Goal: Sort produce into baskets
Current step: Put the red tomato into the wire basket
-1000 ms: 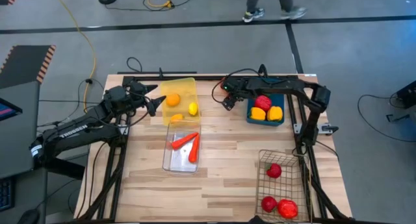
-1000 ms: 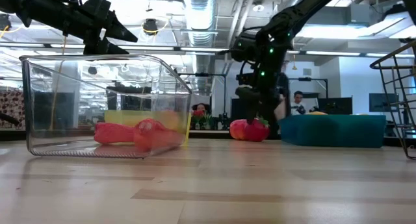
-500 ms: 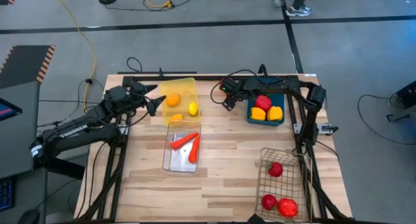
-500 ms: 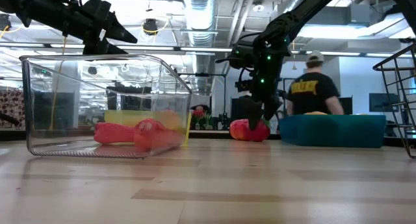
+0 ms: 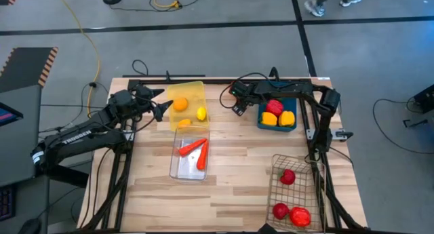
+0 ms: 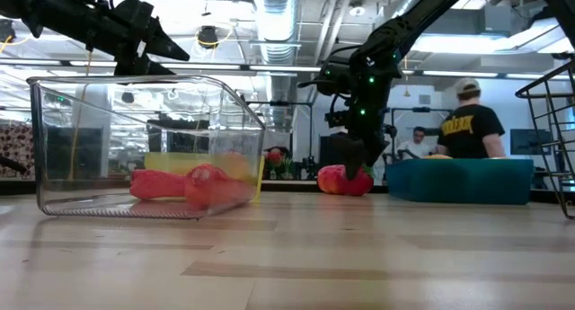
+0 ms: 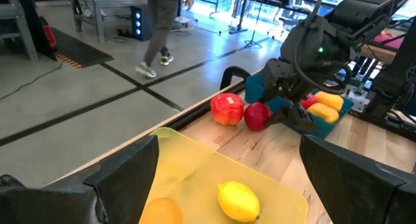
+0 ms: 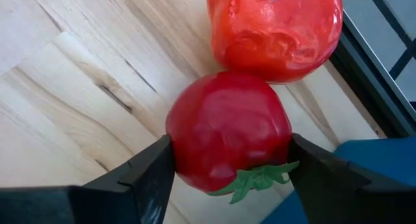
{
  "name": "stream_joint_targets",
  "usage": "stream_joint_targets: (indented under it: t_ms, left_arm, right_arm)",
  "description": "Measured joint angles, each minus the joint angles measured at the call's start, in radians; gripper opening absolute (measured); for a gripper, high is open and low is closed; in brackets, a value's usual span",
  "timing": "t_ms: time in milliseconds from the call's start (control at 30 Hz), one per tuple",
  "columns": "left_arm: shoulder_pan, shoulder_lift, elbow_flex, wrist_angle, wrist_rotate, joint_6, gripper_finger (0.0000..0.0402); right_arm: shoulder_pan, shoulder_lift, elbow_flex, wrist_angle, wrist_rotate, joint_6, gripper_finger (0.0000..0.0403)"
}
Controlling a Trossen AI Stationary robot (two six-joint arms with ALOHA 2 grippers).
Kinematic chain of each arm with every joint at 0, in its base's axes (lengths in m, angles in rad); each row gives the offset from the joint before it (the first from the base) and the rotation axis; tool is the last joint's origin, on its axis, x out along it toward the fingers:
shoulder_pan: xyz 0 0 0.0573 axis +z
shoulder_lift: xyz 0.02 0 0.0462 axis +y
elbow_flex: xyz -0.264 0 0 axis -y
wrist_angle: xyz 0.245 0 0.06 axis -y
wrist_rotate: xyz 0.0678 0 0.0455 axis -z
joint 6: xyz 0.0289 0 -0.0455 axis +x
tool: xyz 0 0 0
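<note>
**Right gripper brackets a red tomato at the table's far edge**

The right gripper is down at the far edge of the wooden table, just beside the dark blue bin. Its two dark fingers stand on either side of a red tomato with a green calyx, each against or very near the fruit's flank; whether they are pressing on it cannot be told, and the tomato sits on the wood. Touching that tomato, nearer the table's edge, lies a larger orange-red fruit with a sticker.

The blue bin holds a red pepper and two yellow peppers, packed together.

The left gripper hangs over the outer side of the translucent yellow bin, which sits at the far edge, left of centre. Its jaws are spread wide and hold nothing. In that bin lie an orange and a lemon, apart from each other.

Just in front of the yellow bin stands the clear plastic bin, with two orange-red carrots lying slantwise inside.

The wire-mesh basket is at the near right corner and carries three red fruits: one towards its far end, two together at its near end.

A person stands in the room beyond the table.
</note>
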Motion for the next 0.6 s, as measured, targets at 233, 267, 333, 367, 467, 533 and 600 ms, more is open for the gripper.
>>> stream_joint_targets:
  t_ms: [233,267,333,367,467,533,600]
  left_arm:
    - [0.0,0.0,0.0,0.0,0.0,0.003,0.0359]
    - [0.0,0.0,0.0,0.0,0.0,0.013,0.0359]
    - [0.0,-0.001,0.0,0.001,0.0,0.042,0.0359]
    - [0.0,-0.003,0.0,0.0,0.0,0.058,0.0359]
    - [0.0,-0.031,0.0,0.0,0.02,0.085,0.0359]
    - [0.0,-0.064,0.0,-0.017,0.04,0.112,0.0359]
    - [0.0,-0.105,0.0,-0.04,0.046,0.12,0.0359]
  right_arm:
    - [0.007,-0.019,0.018,-0.032,-0.012,0.0,0.0292]
    - [0.011,-0.022,0.031,-0.05,-0.016,-0.001,0.0292]
    - [0.018,-0.025,0.066,-0.079,-0.025,0.0,0.0292]
    - [0.022,-0.028,0.084,-0.103,-0.026,-0.001,0.0292]
    - [0.038,-0.031,0.139,-0.158,-0.026,-0.007,0.0291]
    - [0.051,-0.036,0.179,-0.198,-0.026,-0.024,0.0291]
    - [0.066,-0.039,0.217,-0.242,-0.027,-0.025,0.0291]
